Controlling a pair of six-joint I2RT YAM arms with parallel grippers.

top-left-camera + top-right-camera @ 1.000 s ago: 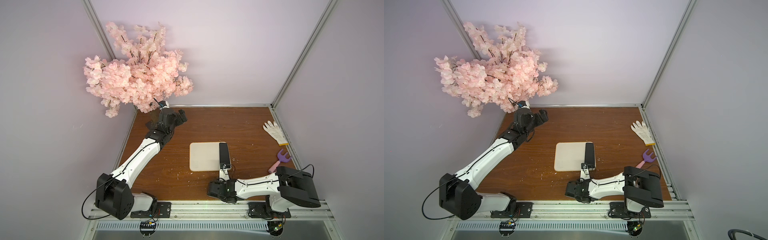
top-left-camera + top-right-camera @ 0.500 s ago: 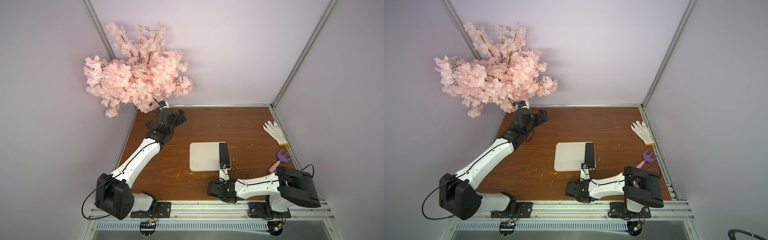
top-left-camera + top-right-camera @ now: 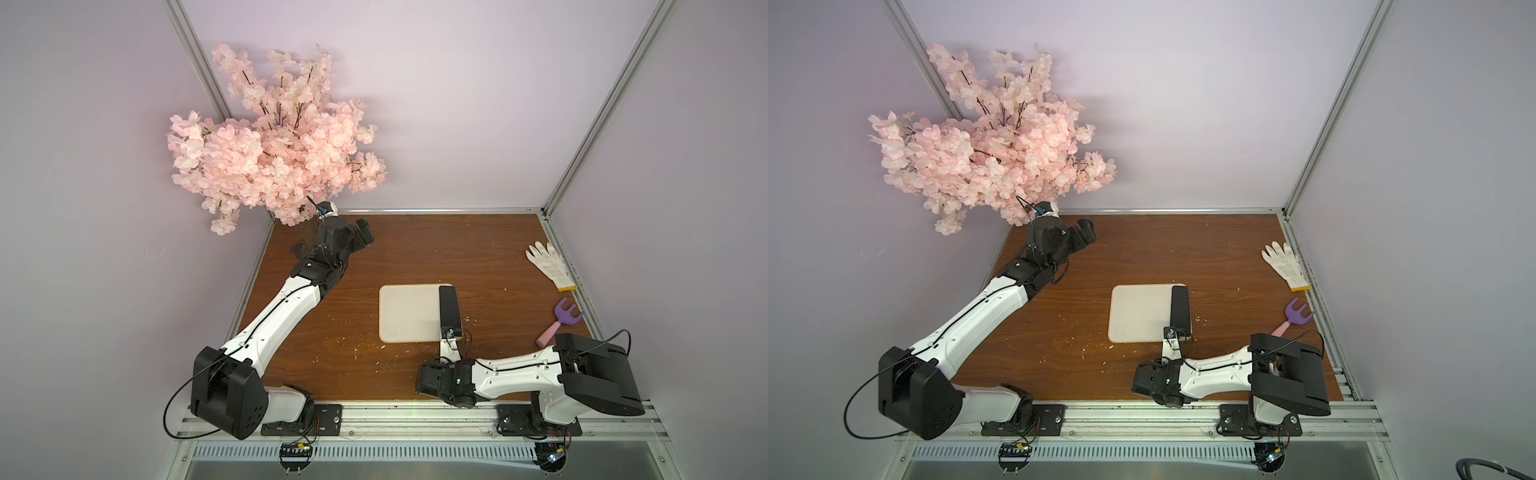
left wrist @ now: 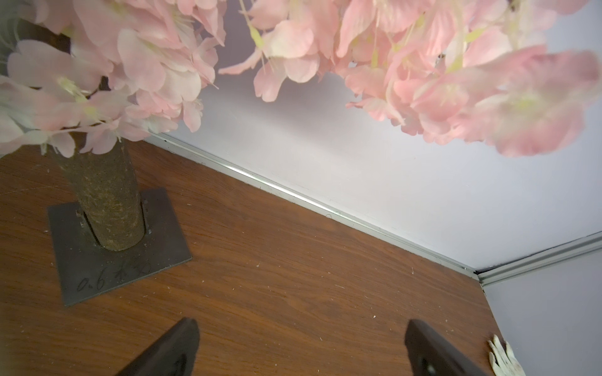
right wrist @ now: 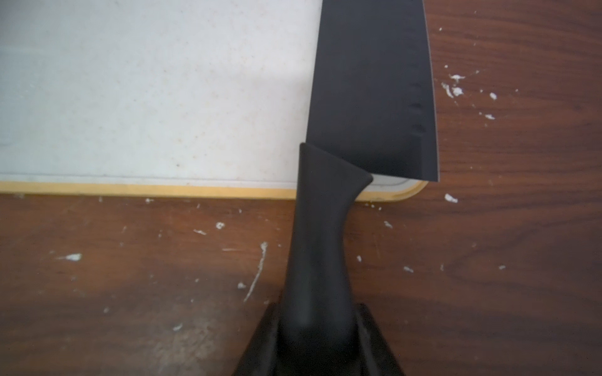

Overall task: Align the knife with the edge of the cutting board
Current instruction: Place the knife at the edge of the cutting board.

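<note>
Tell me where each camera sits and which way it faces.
Both top views: high above the front rail, looking down on the table; both arms show.
Left wrist: on the left arm, facing the tree trunk and back wall; the open left gripper shows.
Right wrist: behind the right gripper, looking along the knife onto the cutting board; the gripper, shut on the handle, shows.
Shared: right wrist and top views both show the knife; left wrist and top views the white glove.

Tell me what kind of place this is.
Likely a robot test cell: left arm and right arm mounted on an aluminium rail, wood-grain tabletop boxed by plain lilac walls, artificial cherry-blossom tree as prop.
</note>
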